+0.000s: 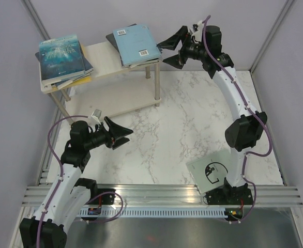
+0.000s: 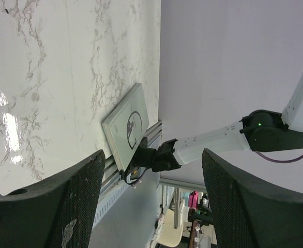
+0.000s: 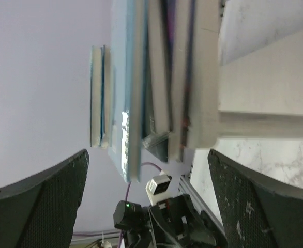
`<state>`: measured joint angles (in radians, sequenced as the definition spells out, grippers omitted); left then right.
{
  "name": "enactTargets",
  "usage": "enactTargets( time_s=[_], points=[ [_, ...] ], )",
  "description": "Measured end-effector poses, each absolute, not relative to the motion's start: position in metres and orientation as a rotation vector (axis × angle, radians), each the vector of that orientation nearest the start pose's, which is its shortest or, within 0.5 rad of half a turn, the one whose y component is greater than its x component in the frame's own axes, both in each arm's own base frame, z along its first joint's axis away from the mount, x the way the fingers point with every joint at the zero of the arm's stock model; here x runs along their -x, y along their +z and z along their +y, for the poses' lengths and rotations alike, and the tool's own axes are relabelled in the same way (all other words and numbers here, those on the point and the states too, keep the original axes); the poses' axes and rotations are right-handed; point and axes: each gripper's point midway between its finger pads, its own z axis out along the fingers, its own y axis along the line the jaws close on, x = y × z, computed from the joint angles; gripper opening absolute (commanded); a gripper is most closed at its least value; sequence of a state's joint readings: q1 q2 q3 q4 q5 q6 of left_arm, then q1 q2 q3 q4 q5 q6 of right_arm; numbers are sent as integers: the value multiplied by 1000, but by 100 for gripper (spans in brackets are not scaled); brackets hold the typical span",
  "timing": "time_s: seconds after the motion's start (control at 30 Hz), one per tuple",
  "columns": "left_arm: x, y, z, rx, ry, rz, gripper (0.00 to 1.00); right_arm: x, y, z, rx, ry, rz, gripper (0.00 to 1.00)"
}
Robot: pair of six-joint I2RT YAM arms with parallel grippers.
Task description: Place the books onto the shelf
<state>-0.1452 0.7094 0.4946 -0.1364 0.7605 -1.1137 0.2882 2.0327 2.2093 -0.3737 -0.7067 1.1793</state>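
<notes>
Because not every book is yet laid on the shelf (image 1: 102, 58), the step in hand is judged to lie between a placing there and the fetching of the last book. At the shelf's left end a stack topped by the teal ocean book (image 1: 62, 56) is seen on the top board. In front of the shelf the left gripper (image 1: 126, 135) is held in the air, jaws spread wide, nothing between them. At the shelf's right end a second stack is topped by a light-blue book (image 1: 136, 42). Just beside it the right gripper (image 1: 163, 52) is parted fully and is empty. Well apart from the shelf, to its front right, the pale grey book (image 1: 209, 173) is seen flat on the table. A reach back, a low flat grasp and a carry to the shelf are called for next.
</notes>
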Motion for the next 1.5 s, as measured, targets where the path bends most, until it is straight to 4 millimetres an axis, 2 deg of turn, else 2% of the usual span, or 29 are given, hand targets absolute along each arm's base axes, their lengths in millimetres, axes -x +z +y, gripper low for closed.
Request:
enactTargets(
  time_s=[0.1,0.23,0.4,0.5,0.6,0.67,0.73,0.77,0.83,0.93,1.03,1.17,1.27,1.37,1.5],
  points=[
    [-206,212,-180,455,-1516,2113,78,-481,386,267,-361,1556,2052,98],
    [-206,209,-180,457,-1512,2123,78,-479,360,223,-459,1468,2091,98],
    [-208,203,-180,456,-1500,2145,78,-456,325,157,-578,1316,2129,98],
    [-210,198,-180,455,-1490,2163,78,-439,295,111,-690,1141,2172,98],
    [-212,190,-180,463,-1480,2190,76,-421,245,69,-830,956,2239,96],
    [-214,184,-180,467,-1473,2213,75,-398,195,45,-974,858,2319,92],
    [-215,178,-181,466,-1466,2236,75,-376,152,28,-1108,777,2398,89],
    [-216,174,-181,465,-1462,2248,74,-364,131,10,-1213,720,2418,88],
    [-216,167,-181,466,-1454,2268,74,-345,104,-14,-1338,613,2450,88],
    [-214,156,-181,471,-1444,2297,74,-331,86,-43,-1408,467,2463,83],
    [-211,147,-181,470,-1437,2315,73,-324,78,-62,-1400,350,2474,74],
    [-209,140,-181,465,-1435,2323,73,-306,57,-74,-1417,235,2521,73],
    [-208,139,-181,464,-1435,2322,73,-280,32,-71,-1452,185,2589,70],
    [-208,138,-181,463,-1436,2322,72,-249,12,-57,-1500,179,2673,66],
    [-207,138,-181,455,-1440,2316,72,-240,13,-48,-1482,211,2664,65]
  ],
)
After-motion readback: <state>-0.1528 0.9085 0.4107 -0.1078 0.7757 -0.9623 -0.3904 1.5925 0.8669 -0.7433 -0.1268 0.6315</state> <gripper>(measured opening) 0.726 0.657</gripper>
